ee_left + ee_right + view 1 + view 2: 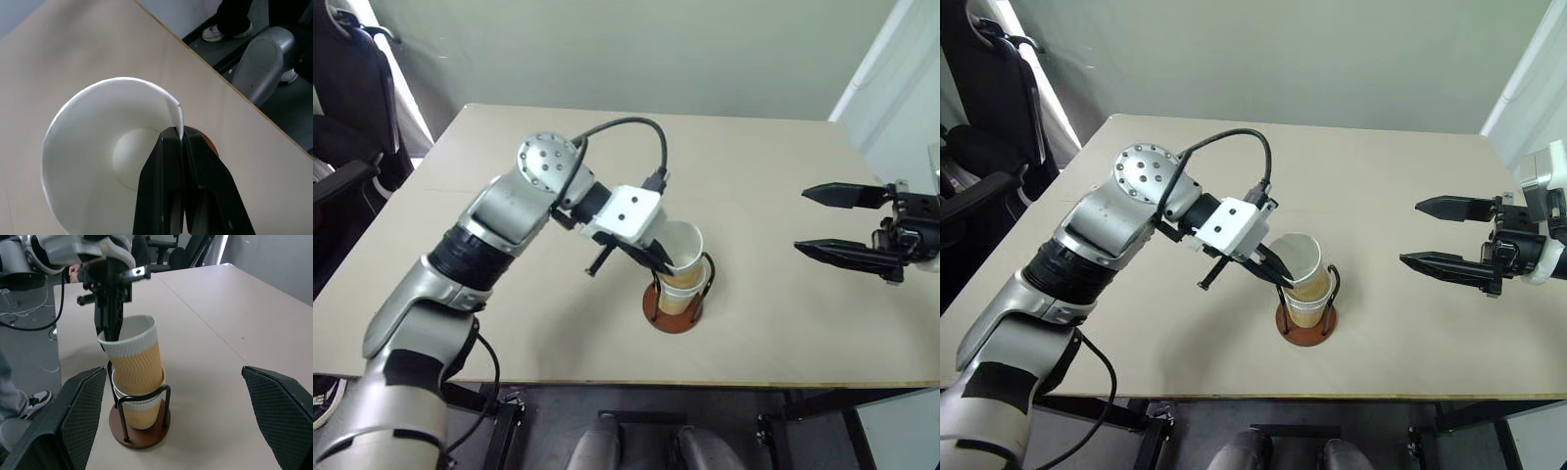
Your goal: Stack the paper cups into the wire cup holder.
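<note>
Left fingers [183,161] pinch top cup [134,357] rim; right fingers [822,223] spread wide

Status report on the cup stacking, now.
Left claw pinching top paper cup rim, cup in wire cup holder. Right claw open, clear.

Left arm [499,211]: silver-grey shells, black joint bands, round screw-dotted cap at 11 o'clock, white wrist block, looping black cable. Right gripper [827,222]: black tapered fingers [834,194], textured pads.
</note>
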Controlling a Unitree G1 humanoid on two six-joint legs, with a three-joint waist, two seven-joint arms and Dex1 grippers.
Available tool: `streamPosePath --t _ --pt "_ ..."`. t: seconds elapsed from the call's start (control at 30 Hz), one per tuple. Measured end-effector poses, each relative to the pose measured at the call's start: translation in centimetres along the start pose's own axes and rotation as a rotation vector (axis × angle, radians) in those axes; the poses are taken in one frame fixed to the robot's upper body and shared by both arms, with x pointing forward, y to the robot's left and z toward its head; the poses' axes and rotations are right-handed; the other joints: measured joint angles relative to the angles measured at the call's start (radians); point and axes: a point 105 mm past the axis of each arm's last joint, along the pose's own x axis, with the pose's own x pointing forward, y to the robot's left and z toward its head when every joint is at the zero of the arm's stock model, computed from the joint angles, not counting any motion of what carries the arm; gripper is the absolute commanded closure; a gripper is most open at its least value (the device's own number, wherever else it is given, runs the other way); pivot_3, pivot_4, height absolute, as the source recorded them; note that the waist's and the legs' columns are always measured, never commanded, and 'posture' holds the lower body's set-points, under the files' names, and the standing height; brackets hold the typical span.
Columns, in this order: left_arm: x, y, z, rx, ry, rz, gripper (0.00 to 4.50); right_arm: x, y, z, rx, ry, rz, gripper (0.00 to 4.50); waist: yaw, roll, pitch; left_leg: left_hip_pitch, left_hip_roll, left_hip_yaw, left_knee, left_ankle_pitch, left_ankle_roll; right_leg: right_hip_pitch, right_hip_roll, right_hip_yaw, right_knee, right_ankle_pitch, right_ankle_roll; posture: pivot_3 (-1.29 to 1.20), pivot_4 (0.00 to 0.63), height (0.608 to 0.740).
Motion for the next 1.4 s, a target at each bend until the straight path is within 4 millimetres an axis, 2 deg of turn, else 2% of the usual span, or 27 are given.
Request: streamPosePath --t 0.37,0.47,0.53,0.6,0.67,0.7,0.77,0.87,0.97,1.0,1.17,1.4 --pt "-0.1 0.4 0.3 0.017 0.005 0.037 0.01 -0.4 0.1 0.2 -0.006 -0.008 -0.006 0.00 0.001 0.000 0.000 -0.001 0.000 0.000 0.000 0.000 0.001 0.000 0.000 0.000 -0.001 0.000 0.000 0.00 0.150 0.740" --pt "-1.2 1.3 0.4 -0.035 -0.029 0.113 0.01 0.0 0.0 0.3 -0.015 -0.009 0.012 0.00 0.000 0.000 0.000 0.000 0.000 0.000 0.000 0.000 0.001 0.000 0.000 0.000 -0.001 0.000 0.001 0.00 0.150 0.740" --pt "-2.6 1.8 0.4 -0.098 -0.074 0.189 0.01 0.1 0.0 0.2 -0.014 -0.005 0.023 0.00 0.000 0.000 0.000 0.000 0.000 0.000 0.000 0.000 0.001 0.000 0.000 0.000 -0.001 0.000 0.001 0.00 0.150 0.740" --pt "-5.2 1.8 0.1 -0.179 -0.112 0.297 0.01 0.3 -0.1 -0.4 -0.003 0.018 0.036 0.00 -0.002 0.000 0.000 0.000 0.000 0.000 -0.002 0.000 0.001 -0.001 0.000 0.000 -0.001 0.000 0.001 0.00 0.150 0.740" --pt "-8.2 0.4 -1.2 -0.287 -0.129 0.420 0.01 -0.1 -0.3 -1.3 0.016 0.061 0.029 0.00 -0.008 0.002 -0.001 0.001 0.000 0.001 -0.003 0.000 0.000 -0.001 0.000 0.001 -0.002 0.000 0.001 0.00 0.150 0.740" --pt "-9.4 -0.9 -2.3 -0.358 -0.126 0.476 0.01 -0.4 -0.5 -1.8 0.023 0.089 0.020 0.00 -0.011 0.004 -0.002 0.001 0.000 0.001 -0.003 0.000 -0.001 -0.001 0.001 0.002 -0.003 0.000 0.001 0.00 0.150 0.740" --pt "-10.7 -3.7 -4.8 -0.510 -0.099 0.561 0.01 -1.2 -0.9 -3.0 0.046 0.129 0.002 0.00 -0.014 0.005 -0.003 0.001 0.001 0.002 -0.004 0.001 -0.001 -0.001 0.002 0.004 -0.004 -0.001 0.002 0.00 0.150 0.740" --pt "-10.3 -6.3 -6.4 -0.657 -0.125 0.613 0.01 -1.7 -1.3 -3.7 0.051 0.145 -0.003 0.00 -0.005 0.004 -0.002 -0.001 0.000 0.002 -0.002 0.000 -0.001 -0.002 0.001 0.004 -0.004 -0.001 0.002 0.00 0.150 0.740" --pt "-10.8 -7.5 -6.0 -0.697 -0.147 0.665 0.01 -1.4 -1.4 -3.6 0.032 0.145 0.019 0.00 0.003 0.004 -0.002 0.000 0.000 0.002 -0.002 -0.001 0.002 -0.001 0.001 0.005 -0.005 0.000 0.000 0.00 0.150 0.740" --pt "-10.8 -8.6 -6.0 -0.726 -0.138 0.674 0.01 -1.3 -1.4 -3.6 0.028 0.142 0.026 0.00 0.000 0.004 -0.002 0.001 0.000 0.003 -0.002 -0.001 0.002 0.000 0.001 0.006 -0.005 0.000 0.000 0.00 0.150 0.740" --pt "-10.1 -11.3 -6.4 -0.856 -0.152 0.712 0.01 -1.1 -0.6 -4.1 0.042 0.157 0.078 0.00 -0.001 0.004 -0.002 0.003 0.001 0.003 -0.003 0.000 0.000 0.000 0.002 0.006 -0.003 0.000 -0.002 0.00 0.150 0.740" --pt "-11.0 -11.3 -5.6 -0.898 -0.182 0.793 0.01 -0.8 -0.9 -4.4 0.048 0.172 0.093 0.00 -0.003 0.003 -0.002 0.010 0.001 0.004 -0.004 0.003 -0.003 0.004 0.002 0.008 -0.002 0.002 -0.008 0.00 0.150 0.740"
